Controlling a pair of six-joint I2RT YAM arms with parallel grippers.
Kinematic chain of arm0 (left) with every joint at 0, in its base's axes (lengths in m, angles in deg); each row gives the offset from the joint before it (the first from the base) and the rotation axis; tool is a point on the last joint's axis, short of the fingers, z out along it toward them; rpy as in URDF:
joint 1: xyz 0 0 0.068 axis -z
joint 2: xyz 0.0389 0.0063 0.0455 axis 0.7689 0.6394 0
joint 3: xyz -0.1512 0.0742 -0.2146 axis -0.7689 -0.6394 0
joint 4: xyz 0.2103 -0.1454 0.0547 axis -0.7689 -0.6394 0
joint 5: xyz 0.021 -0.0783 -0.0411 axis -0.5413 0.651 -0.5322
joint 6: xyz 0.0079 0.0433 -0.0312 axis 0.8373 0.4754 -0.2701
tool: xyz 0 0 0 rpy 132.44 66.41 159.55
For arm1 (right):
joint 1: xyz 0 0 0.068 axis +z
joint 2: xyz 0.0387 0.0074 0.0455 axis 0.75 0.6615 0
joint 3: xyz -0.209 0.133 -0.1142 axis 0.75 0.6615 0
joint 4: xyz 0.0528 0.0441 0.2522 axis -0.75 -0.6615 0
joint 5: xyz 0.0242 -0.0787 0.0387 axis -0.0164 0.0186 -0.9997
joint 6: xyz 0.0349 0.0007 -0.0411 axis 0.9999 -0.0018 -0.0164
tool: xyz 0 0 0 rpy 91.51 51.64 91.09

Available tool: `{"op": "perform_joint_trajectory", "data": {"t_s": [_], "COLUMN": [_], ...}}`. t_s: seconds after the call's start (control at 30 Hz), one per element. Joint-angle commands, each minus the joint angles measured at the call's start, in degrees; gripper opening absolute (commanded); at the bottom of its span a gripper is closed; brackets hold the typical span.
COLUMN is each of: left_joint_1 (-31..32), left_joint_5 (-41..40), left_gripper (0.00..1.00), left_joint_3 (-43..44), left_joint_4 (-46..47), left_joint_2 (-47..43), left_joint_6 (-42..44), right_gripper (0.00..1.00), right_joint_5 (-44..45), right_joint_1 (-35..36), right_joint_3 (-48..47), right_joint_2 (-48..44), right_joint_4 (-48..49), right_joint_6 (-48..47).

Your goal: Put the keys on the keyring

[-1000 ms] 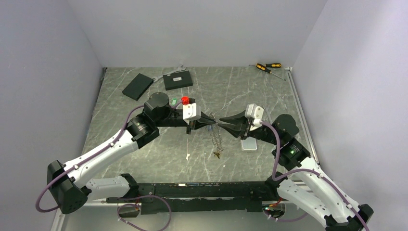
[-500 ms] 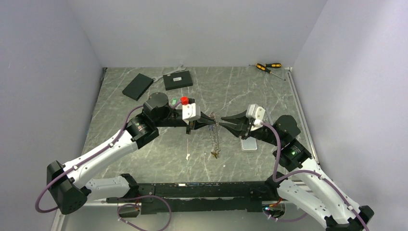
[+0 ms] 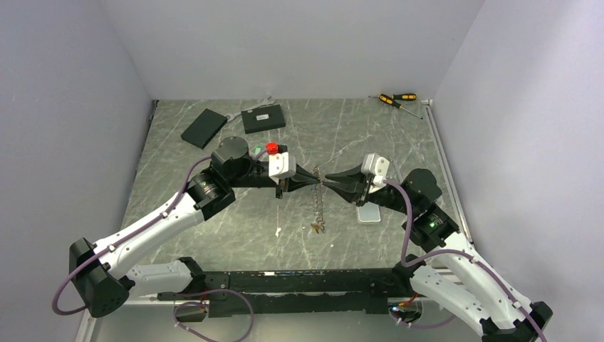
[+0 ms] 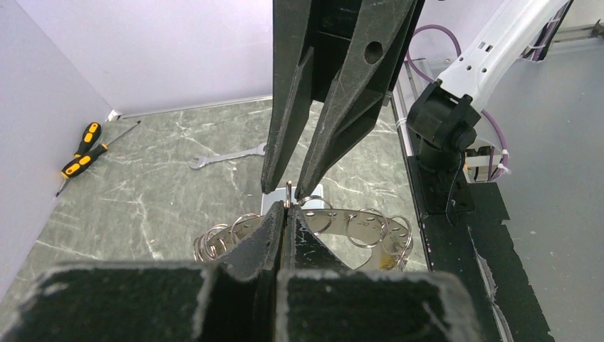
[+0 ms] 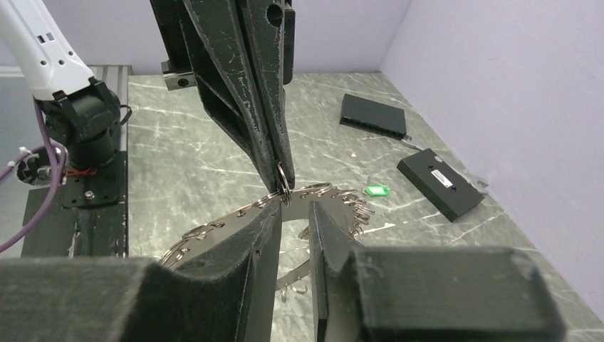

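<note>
Keyring [image 4: 331, 217] hangs in the air near the phone [image 3: 368, 213]; the left gripper [image 4: 285, 211] is pinched tight on a small ring at its rim, while the right gripper [image 5: 293, 205] straddles that ring, jaws parted

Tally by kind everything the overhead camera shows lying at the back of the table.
Black boxes: 2
Screwdrivers: 2
Wrenches: 1
Total: 5
</note>
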Motion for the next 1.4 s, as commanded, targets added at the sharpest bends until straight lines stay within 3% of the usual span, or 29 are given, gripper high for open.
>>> {"op": "perform_joint_trajectory", "data": {"t_s": [0.0, 0.8, 1.37], "left_joint_1": [0.19, 0.19, 0.15], "left_joint_5": [1.9, 2.52, 1.68], "left_gripper": [0.0, 0.0, 0.0], "left_joint_3": [0.77, 0.52, 0.18], "left_joint_4": [4.47, 4.89, 4.93], "left_joint_2": [-0.82, -0.16, 0.07], "left_joint_6": [-0.63, -1.07, -0.76], "right_gripper": [0.24, 0.15, 0.27], "right_joint_5": [-1.91, -3.86, -2.7], "right_joint_1": [0.32, 0.67, 0.81], "right_joint_3": [-2.54, -3.33, -3.28], "right_joint_2": [-0.15, 1.07, 0.99], "right_joint_4": [1.99, 2.29, 2.25], "right_joint_6": [0.26, 1.34, 1.43]}}
